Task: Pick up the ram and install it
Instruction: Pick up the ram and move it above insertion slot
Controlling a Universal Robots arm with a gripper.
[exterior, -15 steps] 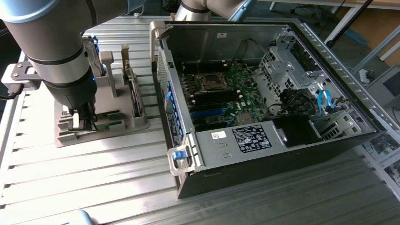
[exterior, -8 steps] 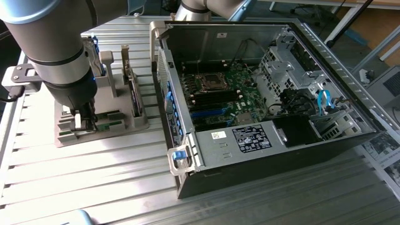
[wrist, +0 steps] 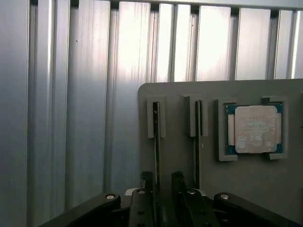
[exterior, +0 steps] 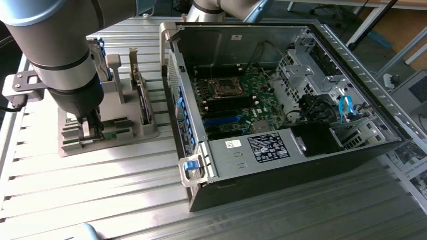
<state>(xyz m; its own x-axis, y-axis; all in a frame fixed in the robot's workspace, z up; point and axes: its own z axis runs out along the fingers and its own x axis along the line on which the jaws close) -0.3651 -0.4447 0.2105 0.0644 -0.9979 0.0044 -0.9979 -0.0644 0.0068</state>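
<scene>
In the wrist view, two rams stand on edge in the slots of a grey holder (wrist: 246, 189). The nearer ram (wrist: 155, 142) runs down between my fingertips, and the second ram (wrist: 197, 137) sits one slot over. My gripper (wrist: 162, 178) is open, one finger on each side of the nearer ram, with a small gap still showing. In the exterior view the gripper (exterior: 90, 131) is low over the holder (exterior: 73, 142), at the exterior view's left. The open computer case (exterior: 280, 95) lies to the right, its motherboard (exterior: 250, 97) and memory slots (exterior: 227, 106) exposed.
A square silver CPU (wrist: 255, 128) rests in a pocket of the holder beside the rams. Upright parts (exterior: 140, 95) stand at the back of the holder. The case wall (exterior: 177, 100) rises between holder and motherboard. Everything sits on a ribbed metal table (exterior: 100, 185).
</scene>
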